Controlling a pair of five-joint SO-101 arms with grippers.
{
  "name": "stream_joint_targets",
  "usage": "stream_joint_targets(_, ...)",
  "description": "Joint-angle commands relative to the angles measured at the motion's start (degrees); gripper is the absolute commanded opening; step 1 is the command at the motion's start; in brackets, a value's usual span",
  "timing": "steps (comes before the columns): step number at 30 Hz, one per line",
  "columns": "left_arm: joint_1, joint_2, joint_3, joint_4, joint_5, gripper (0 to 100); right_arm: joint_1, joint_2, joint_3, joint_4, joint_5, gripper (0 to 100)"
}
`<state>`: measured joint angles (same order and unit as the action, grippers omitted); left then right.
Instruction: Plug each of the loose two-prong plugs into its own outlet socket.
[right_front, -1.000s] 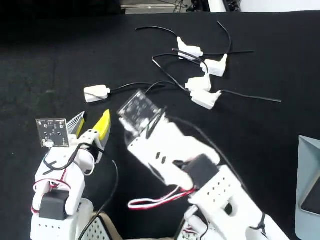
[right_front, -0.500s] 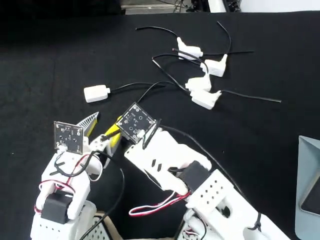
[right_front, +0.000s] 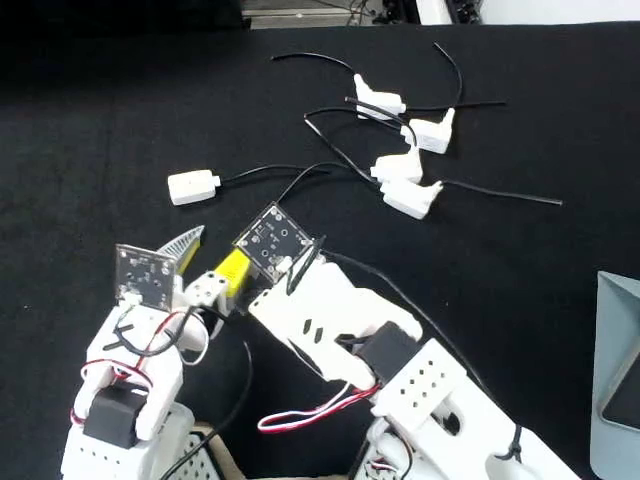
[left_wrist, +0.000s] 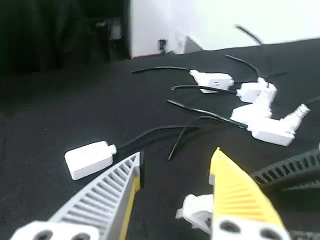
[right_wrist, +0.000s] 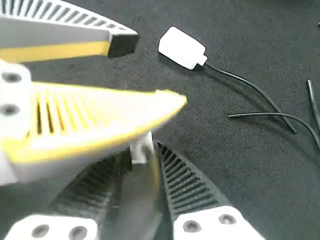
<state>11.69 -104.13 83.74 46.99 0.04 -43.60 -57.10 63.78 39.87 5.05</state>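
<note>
Black table (right_front: 100, 120); right fingers (right_wrist: 185, 180) perhaps around plug (right_wrist: 142, 148).

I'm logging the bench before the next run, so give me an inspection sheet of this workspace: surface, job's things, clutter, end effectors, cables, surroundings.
Surface: black cloth covering the table.
Job's things: lone white piece near the arms; cluster of four white pieces farther back; plug or socket cannot be told.
Clutter: grey container at the table's edge.
End effectors: left end effector open; right end effector apparently closed on a small white piece, right beside the left one's yellow finger.
Cables: black leads loose, crossing one another.
Surroundings: pale wall beyond the table.
</note>
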Motion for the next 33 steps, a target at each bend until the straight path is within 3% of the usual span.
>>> stream_joint_targets(1,1.8,-0.1,0.3,-1.1,-2.4,23,0.5,-1.4,0.0,-1.2,-0.4,1.1)
stream_joint_targets(6,-3.0,-0.1,-0.1,-1.5,-0.9,23,0.9,-1.2,0.0,-1.2,-0.4,1.1)
stream_joint_targets(11,-12.1,0.1,-2.7,-1.4,3.4,23,7.9,-1.0,-0.1,-1.7,-2.0,1.1)
stream_joint_targets(15,-17.1,0.3,-3.8,-1.1,2.5,23,12.7,-0.9,-0.2,-3.0,-4.9,1.1)
stream_joint_targets(23,-19.6,11.3,-7.8,-1.7,-6.2,30,16.5,6.0,1.3,-10.6,-4.9,1.1)
stream_joint_targets(26,-19.6,21.3,-14.6,-1.7,-10.2,30,16.9,10.8,-0.1,-11.8,-4.9,1.1)
stream_joint_targets(33,-17.7,49.9,-32.9,-1.7,-27.3,30,19.7,17.5,-2.4,-14.0,-4.8,1.1)
